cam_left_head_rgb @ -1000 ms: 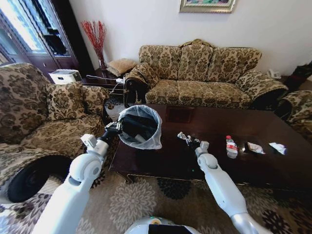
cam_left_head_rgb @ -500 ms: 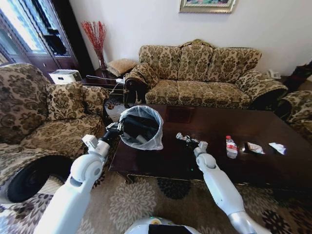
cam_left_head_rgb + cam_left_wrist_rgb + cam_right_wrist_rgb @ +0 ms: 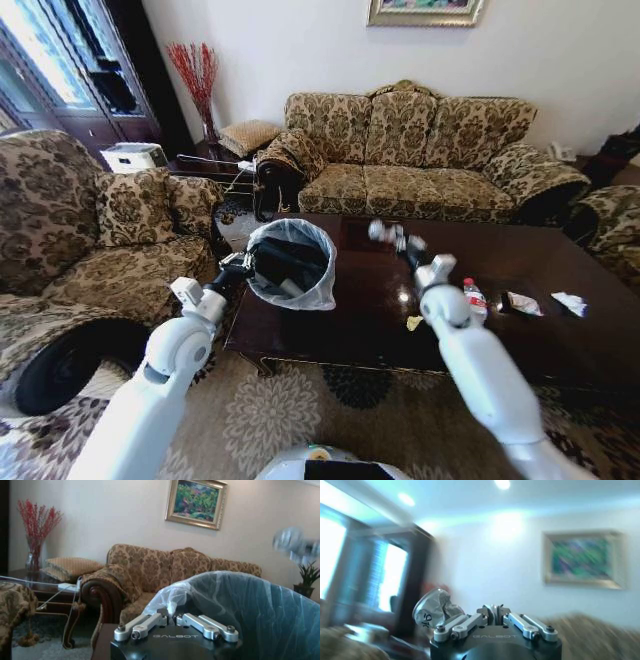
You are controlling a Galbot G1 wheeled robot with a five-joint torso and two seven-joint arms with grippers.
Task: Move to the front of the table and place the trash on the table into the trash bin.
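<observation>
table (image 3: 560, 255): dark brown, stood across the near-centre of the room, sofa on its far side. Camera held the same framing as a second before, so the base was parked at the near edge.
trash bin (image 3: 292, 262): black, pale liner folded over the rim, tipped toward the robot at the table's left end. It had not moved over the last second.
left gripper (image 3: 237, 266): clamped on the bin's near-left rim; in the left wrist view its fingers (image 3: 165, 617) were pinched on the liner fold. Same hold as before.
right gripper (image 3: 396, 238): the big change. A second ago it sat low at the tabletop near the centre; now it was raised well above the wood and a little farther back, right of the bin mouth.
wrapper (image 3: 434, 606): crumpled and shiny, pinched between the closed right fingers, so it had come off the table. Not over the bin yet.
yellow scrap (image 3: 414, 322): lay on the near edge, below the raised arm.
bottle (image 3: 474, 299): clear, red label, right of the arm.
far-right bits: a crumpled wrapper (image 3: 524, 302) and white tissue (image 3: 572, 301), untouched.
status: judged as pick done, carry to the bin under way; four items left on the wood.
</observation>
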